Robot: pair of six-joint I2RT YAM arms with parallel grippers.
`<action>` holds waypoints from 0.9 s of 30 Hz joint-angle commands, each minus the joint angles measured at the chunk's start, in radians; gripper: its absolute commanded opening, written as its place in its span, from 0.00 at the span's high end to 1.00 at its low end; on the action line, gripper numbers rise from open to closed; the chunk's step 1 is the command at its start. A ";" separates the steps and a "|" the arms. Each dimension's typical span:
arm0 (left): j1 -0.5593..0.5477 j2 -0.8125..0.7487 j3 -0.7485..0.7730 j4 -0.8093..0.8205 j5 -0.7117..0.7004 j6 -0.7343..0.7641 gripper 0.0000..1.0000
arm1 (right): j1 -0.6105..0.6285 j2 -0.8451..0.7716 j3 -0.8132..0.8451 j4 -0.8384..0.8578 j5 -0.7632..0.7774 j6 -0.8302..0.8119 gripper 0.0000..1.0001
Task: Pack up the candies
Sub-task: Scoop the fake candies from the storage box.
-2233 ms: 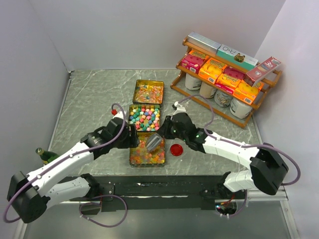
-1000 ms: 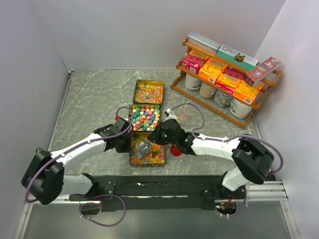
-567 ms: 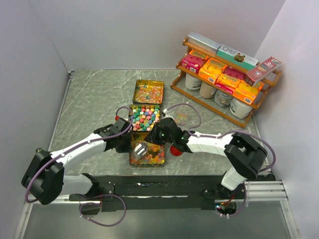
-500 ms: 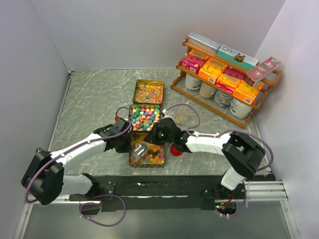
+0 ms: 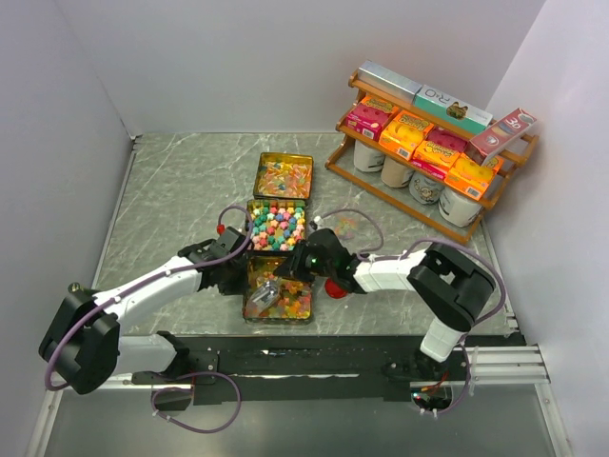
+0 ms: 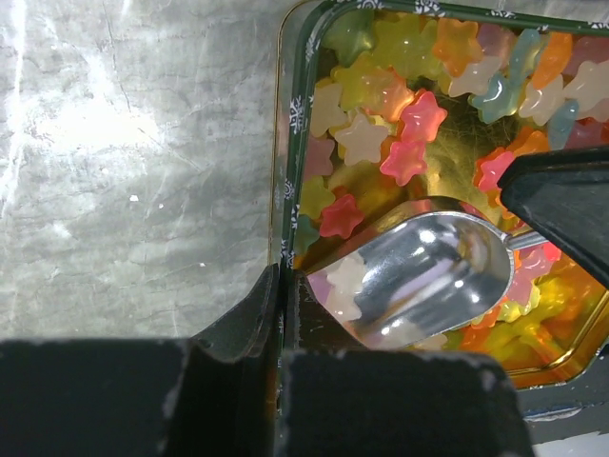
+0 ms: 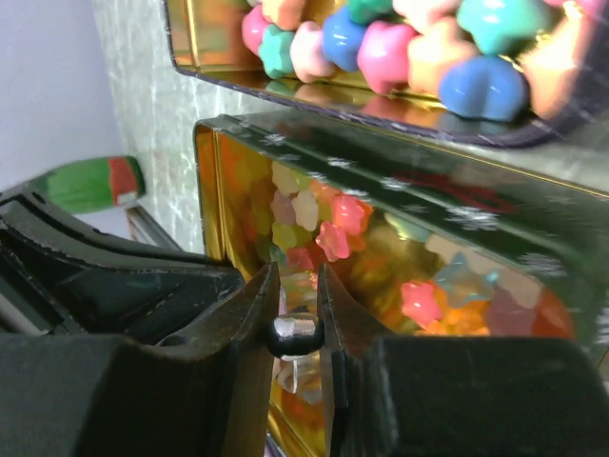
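Star-shaped candies in mixed colours fill the nearest gold tin. My left gripper is shut on this tin's left wall, one finger inside and one outside. My right gripper is shut on the handle of a small metal scoop. The scoop's bowl lies down among the candies with a few pale stars in it. In the right wrist view the candies glow inside the tin just beyond the right gripper.
Two more candy tins stand behind: the middle one with puffy star-shaped sweets, the far one with gummies. A red round lid lies right of the near tin. A wooden shelf of boxes stands back right. A green bottle is at the left.
My right gripper has brought the scoop down and to the left into the near tin's candies. The left gripper has stayed clamped on the tin wall over the last second.
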 commanded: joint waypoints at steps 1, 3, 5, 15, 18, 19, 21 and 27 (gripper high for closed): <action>0.004 -0.006 0.000 0.078 -0.036 -0.067 0.99 | 0.036 0.031 -0.132 0.031 -0.110 0.005 1.00; 0.002 -0.010 -0.001 0.069 -0.039 -0.067 0.99 | 0.036 0.028 -0.167 0.115 -0.100 0.044 1.00; 0.002 -0.016 0.002 0.061 -0.048 -0.066 0.99 | 0.036 0.019 -0.180 0.146 -0.083 0.075 1.00; 0.004 -0.035 -0.004 0.048 -0.080 -0.062 0.96 | 0.010 -0.078 -0.186 0.097 -0.064 0.129 1.00; 0.002 -0.044 -0.006 0.051 -0.080 -0.061 0.85 | -0.012 -0.098 -0.221 0.169 -0.087 0.161 1.00; 0.004 -0.051 -0.009 0.052 -0.079 -0.059 0.80 | -0.018 -0.098 -0.235 0.207 -0.095 0.181 1.00; 0.002 -0.062 -0.013 0.063 -0.074 -0.052 0.70 | -0.036 -0.090 -0.270 0.325 -0.132 0.207 1.00; 0.004 -0.091 -0.013 0.061 -0.080 -0.044 0.52 | -0.053 -0.060 -0.295 0.399 -0.158 0.285 1.00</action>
